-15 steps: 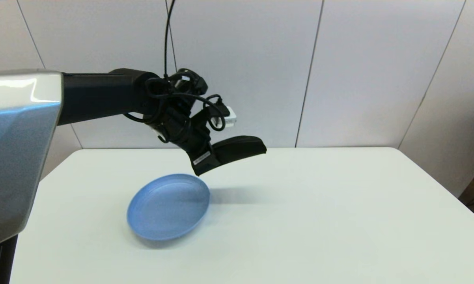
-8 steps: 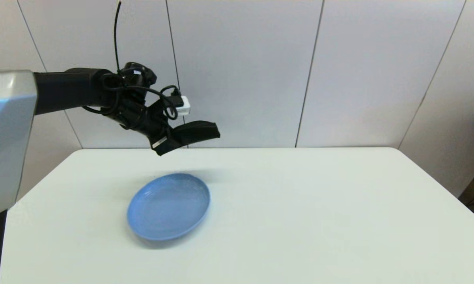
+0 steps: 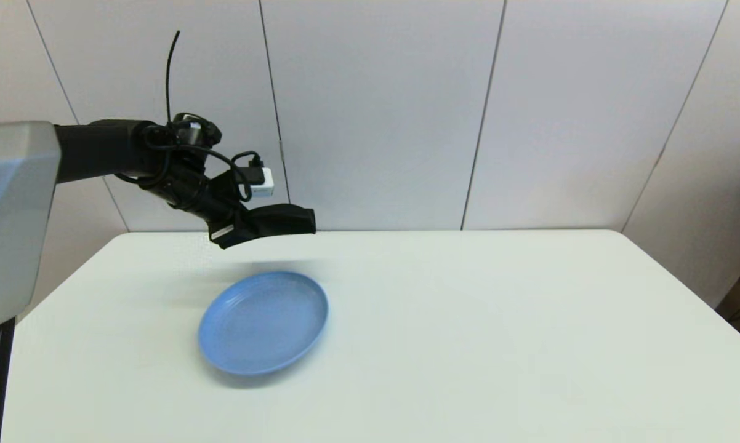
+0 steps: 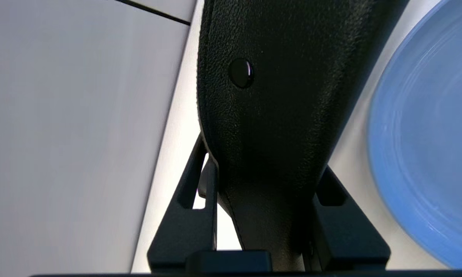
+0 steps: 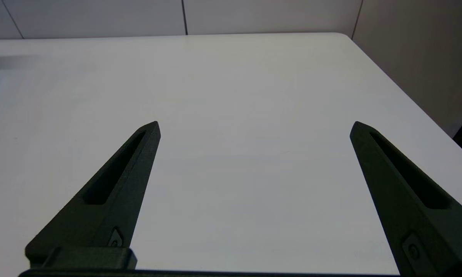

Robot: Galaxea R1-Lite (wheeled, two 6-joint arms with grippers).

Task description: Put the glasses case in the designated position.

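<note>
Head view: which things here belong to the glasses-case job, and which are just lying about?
In the job:
- glasses case, held in the air
- left pincer, shut on it
- table, its bare white top is where the case goes

Lying about:
- blue plate
- right pincer, open and idle

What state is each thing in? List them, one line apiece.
glasses case: clamped in the left gripper, held in the air above the table's far left part, beyond the plate.
left gripper: shut on the glasses case.
right gripper: open, holding nothing, over bare table.
plate: flat on the table, nothing on it.
table: bears only the plate.
</note>
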